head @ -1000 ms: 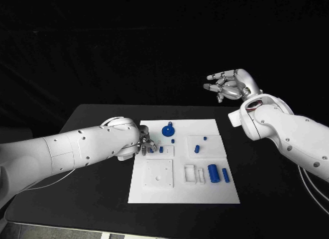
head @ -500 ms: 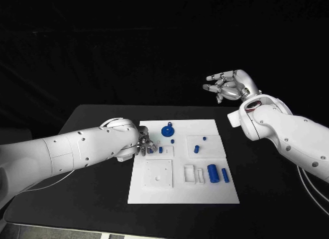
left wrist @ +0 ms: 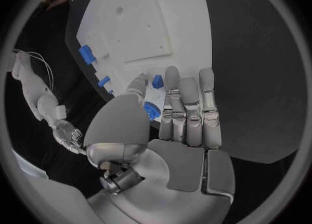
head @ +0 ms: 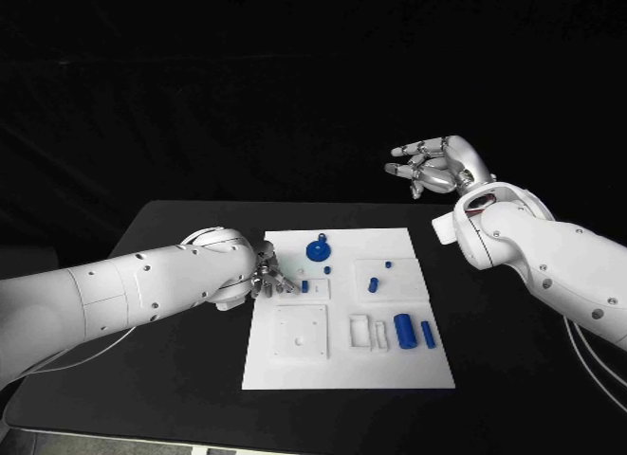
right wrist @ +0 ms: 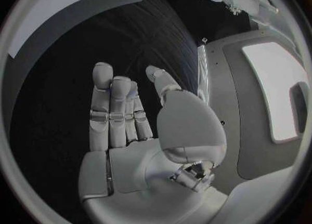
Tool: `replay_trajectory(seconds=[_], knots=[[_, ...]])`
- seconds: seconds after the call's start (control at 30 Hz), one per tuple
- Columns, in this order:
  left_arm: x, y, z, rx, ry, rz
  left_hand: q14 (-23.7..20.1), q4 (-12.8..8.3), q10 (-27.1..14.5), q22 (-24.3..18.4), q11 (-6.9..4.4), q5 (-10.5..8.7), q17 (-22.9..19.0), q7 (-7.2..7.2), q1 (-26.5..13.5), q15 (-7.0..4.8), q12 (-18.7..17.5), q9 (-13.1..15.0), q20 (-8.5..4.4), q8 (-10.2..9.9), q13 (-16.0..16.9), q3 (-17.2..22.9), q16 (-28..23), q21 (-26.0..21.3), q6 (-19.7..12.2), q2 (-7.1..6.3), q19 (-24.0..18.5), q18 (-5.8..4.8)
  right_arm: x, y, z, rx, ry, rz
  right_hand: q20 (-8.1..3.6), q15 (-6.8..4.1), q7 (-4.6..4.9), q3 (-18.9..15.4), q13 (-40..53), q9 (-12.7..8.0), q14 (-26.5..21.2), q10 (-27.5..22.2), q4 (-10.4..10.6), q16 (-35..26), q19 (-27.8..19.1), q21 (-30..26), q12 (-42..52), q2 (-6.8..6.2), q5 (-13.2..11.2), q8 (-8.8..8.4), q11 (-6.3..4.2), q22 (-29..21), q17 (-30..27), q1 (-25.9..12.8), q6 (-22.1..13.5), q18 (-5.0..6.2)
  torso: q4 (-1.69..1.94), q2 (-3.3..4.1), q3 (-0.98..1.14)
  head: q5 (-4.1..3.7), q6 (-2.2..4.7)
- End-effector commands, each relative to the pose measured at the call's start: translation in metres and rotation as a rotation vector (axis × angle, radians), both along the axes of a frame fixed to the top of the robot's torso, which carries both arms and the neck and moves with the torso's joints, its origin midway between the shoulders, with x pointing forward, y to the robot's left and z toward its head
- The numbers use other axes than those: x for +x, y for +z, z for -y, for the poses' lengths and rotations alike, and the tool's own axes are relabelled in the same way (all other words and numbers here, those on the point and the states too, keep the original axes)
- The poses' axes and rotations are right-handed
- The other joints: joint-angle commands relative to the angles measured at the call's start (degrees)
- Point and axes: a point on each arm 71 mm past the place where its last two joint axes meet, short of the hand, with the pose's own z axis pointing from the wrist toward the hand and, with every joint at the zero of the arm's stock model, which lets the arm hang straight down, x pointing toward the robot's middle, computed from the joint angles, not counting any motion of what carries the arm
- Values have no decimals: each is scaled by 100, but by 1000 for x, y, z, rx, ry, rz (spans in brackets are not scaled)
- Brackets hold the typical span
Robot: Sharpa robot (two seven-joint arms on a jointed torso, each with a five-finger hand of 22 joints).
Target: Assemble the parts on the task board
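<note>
Left hand (head: pixel 263 278) fingers extended, empty, at task board (head: pixel 343 374) left edge, small blue part (left wrist: pixel 157 81) at fingertips (left wrist: pixel 172 74), right hand (head: pixel 436 163) raised, partly curled, empty

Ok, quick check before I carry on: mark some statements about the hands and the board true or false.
1. The right hand is raised clear of the table, holding nothing. True.
2. The left hand is at the board's left edge. True.
3. The board lies on a white table. False: the table is black.
4. The right hand rests on the board. False: it is up beyond the table's far side.
5. Two blue cylinders lie side by side on the board's right part. True.
</note>
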Motion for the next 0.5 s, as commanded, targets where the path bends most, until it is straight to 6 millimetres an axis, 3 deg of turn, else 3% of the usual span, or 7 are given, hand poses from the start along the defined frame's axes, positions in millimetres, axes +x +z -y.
replay_trajectory(seconds=[0.03,0.17,0.33,0.37,0.47,0.5], knots=[[-4,-4,-1,-37,-7,-22,-70,214,-77,46,14,52,-40,39,198,16,41,-1705,54,223,-16,-190,-4,-82,-239,13,-3,-88,0,-1,-1,-2,12,-3,-12,-14,5,-12,-7,-6,-35,-16,24,5,207,-15,14,16,-21,-28,-12,-6,-6,-30,4,76,-1,-1,0,-13,13],[-7,-3,-3,-62,-11,-34,-187,270,-216,81,64,-9,-97,103,202,64,29,-2182,95,557,-47,-316,-9,-214,-492,-87,-47,-88,0,-3,0,-2,9,-8,-12,-14,5,-19,-7,-7,-36,-18,38,4,209,-20,15,25,-17,-30,-12,-9,-8,-31,1,76,0,-3,-2,-72,86],[-11,3,-9,-116,-1,-33,-297,412,-370,141,138,-13,-246,202,270,125,1,-2893,146,1122,-133,-469,-62,-451,-999,-127,-44,-84,0,-6,1,-3,8,-18,-12,-14,5,-19,-7,-7,-36,-18,38,4,209,-20,15,25,-17,-30,-12,-9,-8,-31,1,76,2,-7,4,-88,69],[-11,5,-10,-138,2,-30,-322,433,-407,137,157,-22,-302,214,289,144,-8,-3139,175,1316,-165,-467,-84,-552,-1095,-130,-39,-73,0,-7,1,-3,7,-20,-12,-14,5,-19,-7,-7,-36,-18,38,4,209,-20,15,25,-17,-30,-12,-9,-8,-31,1,76,3,-8,3,-91,69],[-11,15,-11,-220,1,-3,-558,534,-705,52,274,-288,-430,320,361,263,-219,-3462,271,1315,-328,-443,-254,-775,-1298,-256,-179,-74,0,-9,2,-3,6,-24,-12,-14,5,-19,-7,-7,-36,-18,38,4,209,-20,15,25,-17,-30,-12,-9,-8,-31,1,76,5,-5,4,-107,75],[-10,19,-11,-251,-1,17,-776,590,-943,-35,381,-414,-526,392,449,361,-392,-3614,362,1256,-448,-432,-427,-951,-1387,-323,-363,-86,0,-10,2,-3,6,-26,-12,-14,5,-19,-7,-7,-36,-18,38,4,209,-20,15,25,-17,-30,-12,-9,-8,-31,1,76,4,-2,4,-107,76]])
